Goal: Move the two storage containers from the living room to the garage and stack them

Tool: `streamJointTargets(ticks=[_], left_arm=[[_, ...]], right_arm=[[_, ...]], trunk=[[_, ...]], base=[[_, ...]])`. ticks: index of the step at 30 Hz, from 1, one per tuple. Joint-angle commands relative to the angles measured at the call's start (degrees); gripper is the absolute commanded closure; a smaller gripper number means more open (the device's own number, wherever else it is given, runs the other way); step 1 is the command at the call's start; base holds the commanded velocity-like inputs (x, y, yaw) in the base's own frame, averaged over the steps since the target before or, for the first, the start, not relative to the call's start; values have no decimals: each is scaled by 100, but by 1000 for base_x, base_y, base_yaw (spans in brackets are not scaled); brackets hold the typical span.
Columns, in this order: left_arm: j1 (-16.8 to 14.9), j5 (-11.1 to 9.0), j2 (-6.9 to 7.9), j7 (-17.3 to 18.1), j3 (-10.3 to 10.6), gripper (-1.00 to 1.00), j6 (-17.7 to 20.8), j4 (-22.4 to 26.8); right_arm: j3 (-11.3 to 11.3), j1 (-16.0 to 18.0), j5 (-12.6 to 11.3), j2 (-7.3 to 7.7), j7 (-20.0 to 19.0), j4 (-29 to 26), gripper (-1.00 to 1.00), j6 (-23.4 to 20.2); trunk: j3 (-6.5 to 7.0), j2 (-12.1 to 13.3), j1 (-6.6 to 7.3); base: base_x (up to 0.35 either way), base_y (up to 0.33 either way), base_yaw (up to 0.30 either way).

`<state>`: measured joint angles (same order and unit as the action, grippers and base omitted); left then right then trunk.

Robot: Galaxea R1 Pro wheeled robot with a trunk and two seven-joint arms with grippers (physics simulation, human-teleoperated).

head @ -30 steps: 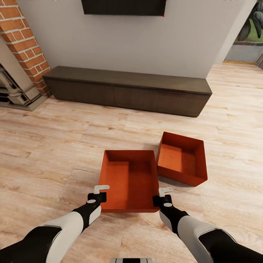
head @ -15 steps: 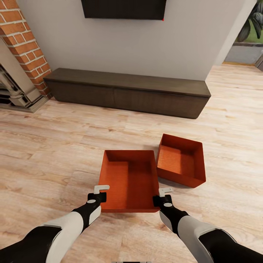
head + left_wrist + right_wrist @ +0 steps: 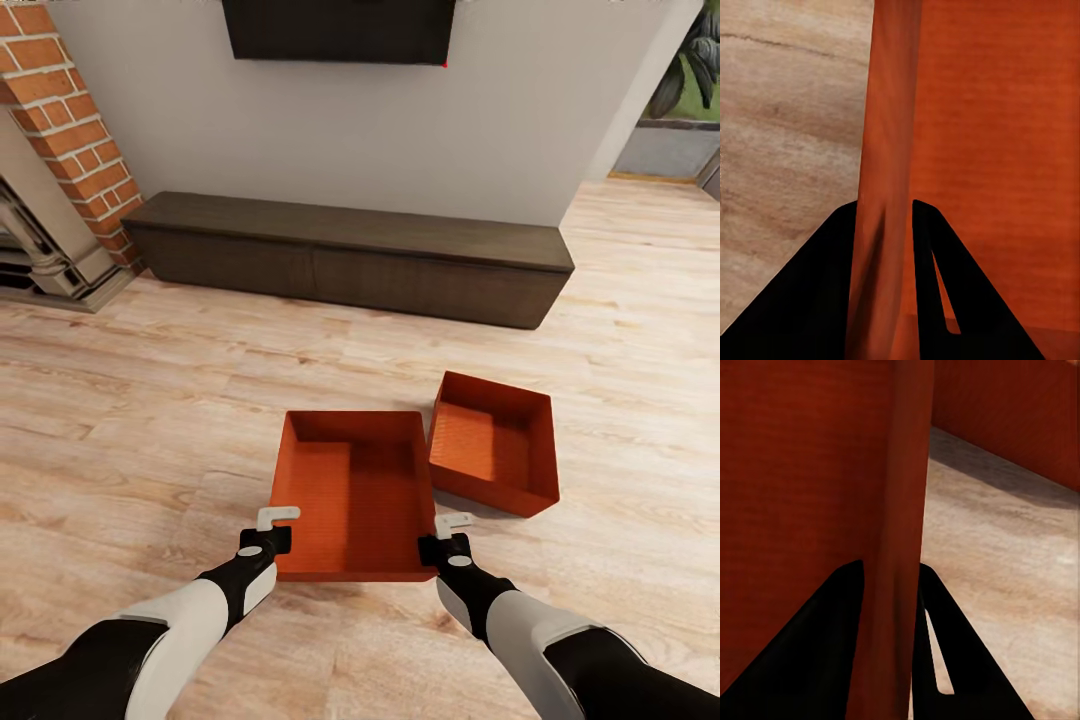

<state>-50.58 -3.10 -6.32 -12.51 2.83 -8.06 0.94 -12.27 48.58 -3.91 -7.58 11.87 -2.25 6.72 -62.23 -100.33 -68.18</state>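
Two storage containers were in view: the near container was held up off the pale plank floor (image 3: 120, 420), the left gripper (image 3: 272, 528) and right gripper (image 3: 447, 532) each clamped on a side wall; the second container (image 3: 492, 440) lay just beside it.

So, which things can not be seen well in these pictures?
- Head view: the black TV is cut by the top edge.
- Head view: the held container's underside is hidden by its own walls.
- Left wrist view: the end effector fingers are black silhouettes, so contact with the wall is unclear.
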Motion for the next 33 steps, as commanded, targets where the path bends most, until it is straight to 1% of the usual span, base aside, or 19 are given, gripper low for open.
streamJointTargets(ticks=[1, 33], left_arm=[[-5, -33, 0, -129, -98, 100, -29, 2], [-5, -33, -3, -129, -92, 100, -29, 2]], right_arm=[[76, 3, -74, -5, 26, 14, 100, 22], [76, 3, -74, 1, 23, 23, 100, 61]], trunk=[[15, 40, 23], [590, 1324, 726]], base=[[0, 0, 0], [0, 0, 0]])
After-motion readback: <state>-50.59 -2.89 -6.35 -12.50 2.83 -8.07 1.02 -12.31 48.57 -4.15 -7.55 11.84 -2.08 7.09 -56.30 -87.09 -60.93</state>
